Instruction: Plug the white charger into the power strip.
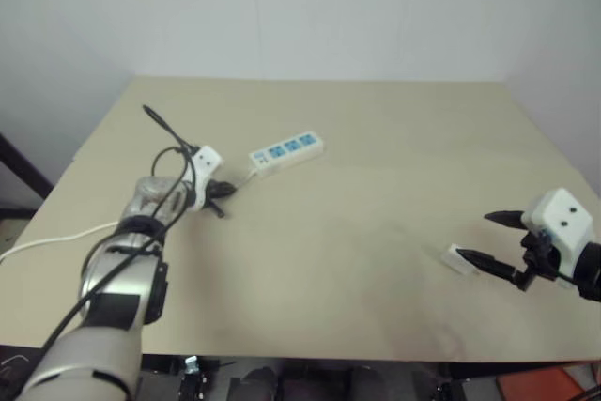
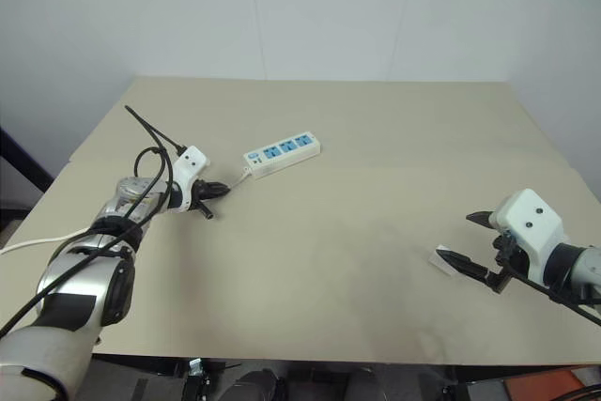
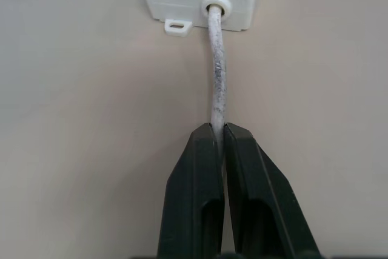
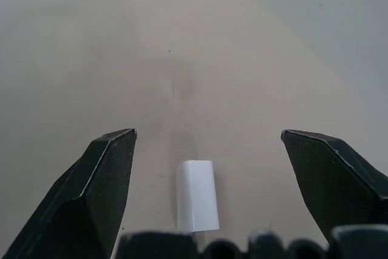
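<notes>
The robot is working at the setup step: steadying the strip and lining up on the plug before any insertion. The left gripper is clenching its 2 black fingers on the thin white cord, which is running straight ahead of the fingertips into the end of the power strip, a long, hard-looking white plastic bar with 3 blue sockets lying flat on the smooth matte beige table. The right gripper is standing released, jaws spread wide, with the white charger lying on the table below them and touching neither finger; it is a small, smooth, boxy white block. Next, the right jaws probably need to be closing squarely on its flat sides, then carrying it across to a socket well apart from it.
</notes>
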